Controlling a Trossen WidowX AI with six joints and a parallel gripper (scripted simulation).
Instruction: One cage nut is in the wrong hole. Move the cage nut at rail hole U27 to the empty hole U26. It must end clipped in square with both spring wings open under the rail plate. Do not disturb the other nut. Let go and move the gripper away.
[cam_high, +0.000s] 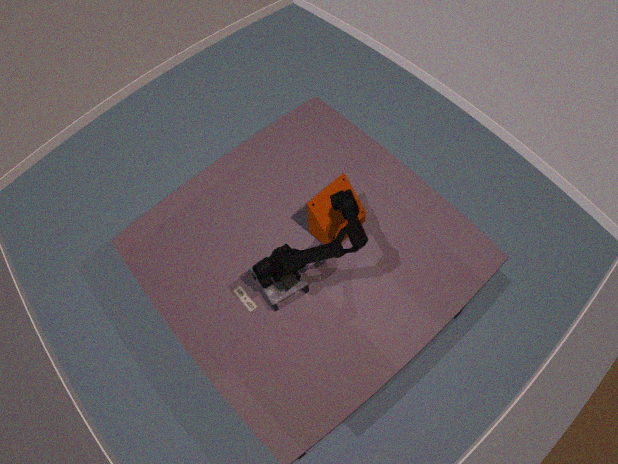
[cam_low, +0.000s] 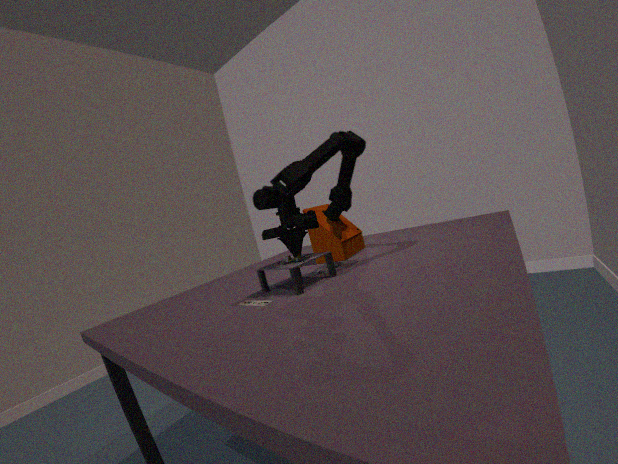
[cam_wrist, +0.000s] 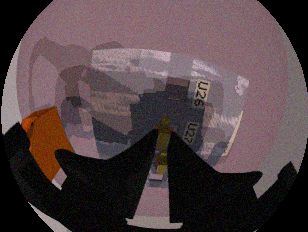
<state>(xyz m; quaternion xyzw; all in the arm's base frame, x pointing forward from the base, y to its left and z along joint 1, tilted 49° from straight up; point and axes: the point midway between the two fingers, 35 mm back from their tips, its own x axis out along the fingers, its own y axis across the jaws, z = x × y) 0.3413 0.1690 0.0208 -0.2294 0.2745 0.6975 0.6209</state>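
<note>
Exterior: mauve tabletop (cam_high: 400, 310) (cam_low: 350, 360) (cam_wrist: 150, 25) | dark table leg (cam_low: 131, 407) | blue-grey floor (cam_high: 150, 115) (cam_low: 575, 320) | pale walls (cam_high: 500, 50) (cam_low: 400, 100)

We see rail plate (cam_high: 280, 296) (cam_low: 280, 265) (cam_wrist: 155, 57) raised on legs on table (cam_high: 350, 340) (cam_low: 400, 325). Arm base block (cam_high: 325, 205) (cam_low: 327, 242) (cam_wrist: 47, 145) also on table, behind plate in ext. view. Flat label strip (cam_high: 245, 298) (cam_low: 255, 303) on table, just beside plate, opp. side from block. In wrist view, U26 tag (cam_wrist: 201, 93) sits above U27 tag (cam_wrist: 191, 133), both on plate; sq. hole (cam_wrist: 177, 88) just left of U26 tag.

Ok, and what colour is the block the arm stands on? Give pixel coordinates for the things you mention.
Orange (cam_high: 322, 200) (cam_low: 325, 240) (cam_wrist: 47, 145), clearest from above.
</note>
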